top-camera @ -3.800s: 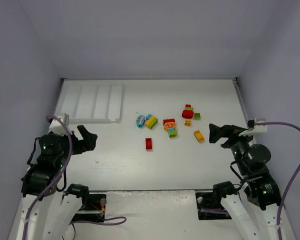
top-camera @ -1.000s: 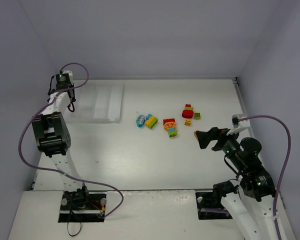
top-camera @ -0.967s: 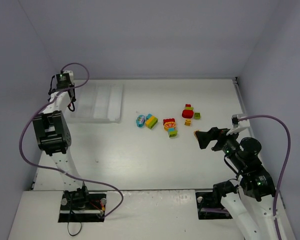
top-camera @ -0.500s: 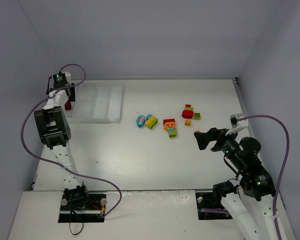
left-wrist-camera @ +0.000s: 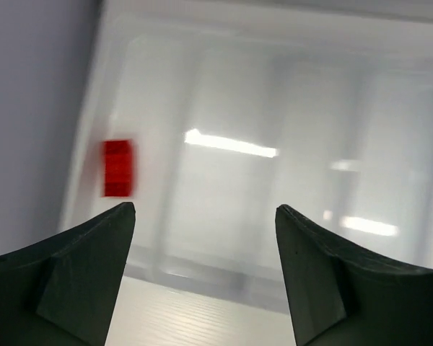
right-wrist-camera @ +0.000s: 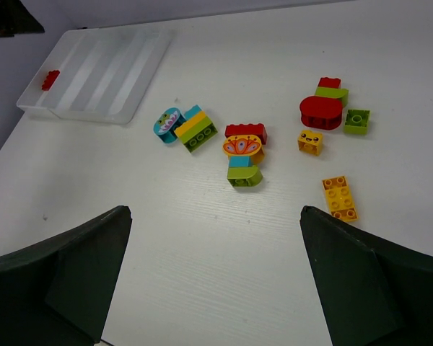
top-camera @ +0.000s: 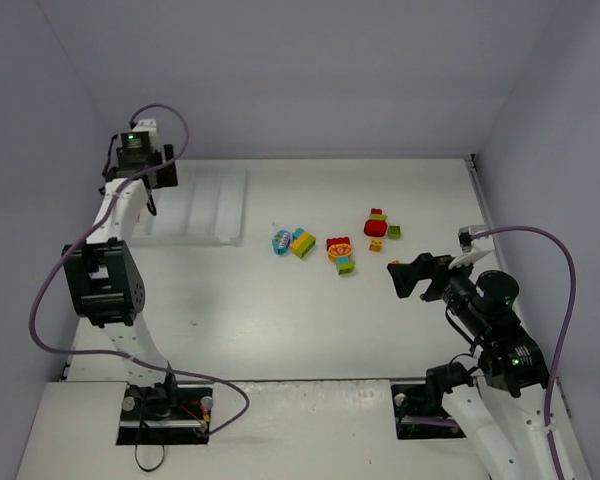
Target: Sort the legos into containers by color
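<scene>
The jaws of the left gripper (left-wrist-camera: 204, 210) are spread, empty, over the flat white plastic tray (left-wrist-camera: 224, 194); a small red plastic brick (left-wrist-camera: 118, 167) is seen in its outermost compartment. The jaws of the right gripper (right-wrist-camera: 214, 213) are spread above the bench (right-wrist-camera: 166, 216).

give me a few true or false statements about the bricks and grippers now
A red brick lies in an end compartment of the tray. True.
The left gripper is shut on a brick. False: it is open and empty above the tray.
A yellow brick lies alone on the table. True.
The right gripper holds that yellow brick. False: it is open and empty.
Every tray compartment holds a brick. False: only the red brick shows.
</scene>
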